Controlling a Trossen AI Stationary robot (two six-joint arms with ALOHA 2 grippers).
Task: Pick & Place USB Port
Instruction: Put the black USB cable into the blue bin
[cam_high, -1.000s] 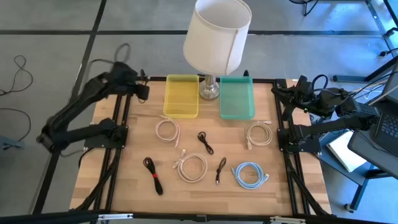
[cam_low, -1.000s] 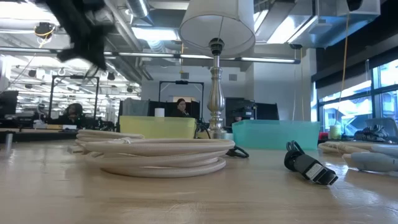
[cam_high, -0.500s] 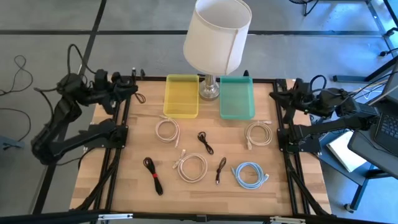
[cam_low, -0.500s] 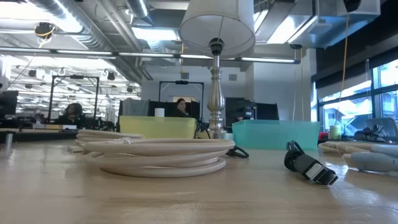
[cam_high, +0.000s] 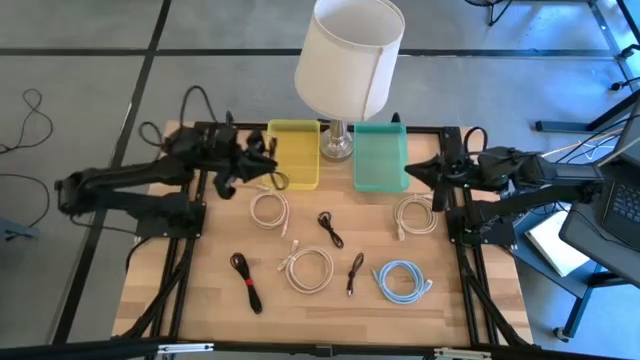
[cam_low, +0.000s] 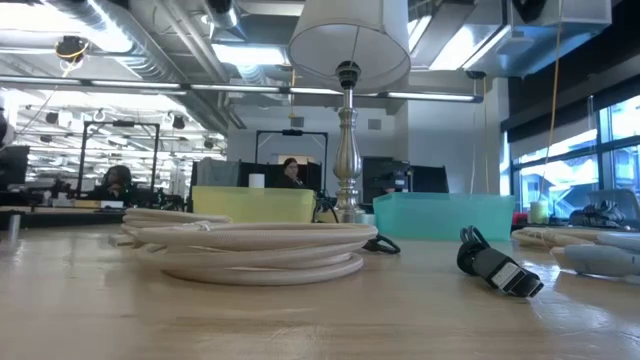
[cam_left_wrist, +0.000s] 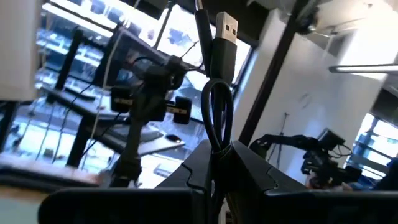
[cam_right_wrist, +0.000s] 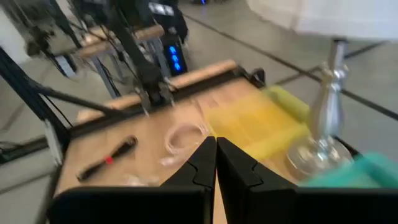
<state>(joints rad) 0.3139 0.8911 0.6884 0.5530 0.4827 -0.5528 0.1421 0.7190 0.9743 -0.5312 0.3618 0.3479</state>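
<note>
Table (cam_high: 200, 300) of pale wood carries everything, with a white-shaded lamp (cam_high: 349, 55) at its far edge standing between a yellow bin (cam_high: 292, 155) and a teal bin (cam_high: 381, 158); both dark arms reach inward from the sides; coiled cables lie spread over the near half, among them a cream coil (cam_high: 269, 210), a second cream coil (cam_high: 309, 269), a third by the right side (cam_high: 414, 214), a light-blue coil (cam_high: 402, 281), and short black leads (cam_high: 329, 229); the left gripper (cam_high: 262, 168) hovers just beside the yellow bin's near-left corner, and its wrist view shows the fingers (cam_left_wrist: 249, 171) pressed together on a black USB cable (cam_left_wrist: 219, 106), folded into a loop, with the silver USB-A plug (cam_left_wrist: 226, 28) sticking up clear of the grip; the right gripper (cam_high: 420, 172) sits by the teal bin's near-right corner, fingers (cam_right_wrist: 200, 165) shut on nothing. The cable looks light and limp, so it will likely droop and swing; the rigid plug housing seems the firmest place to hold, though a pinch across the folded bundle, as here, should keep loose ends from trailing.
</note>
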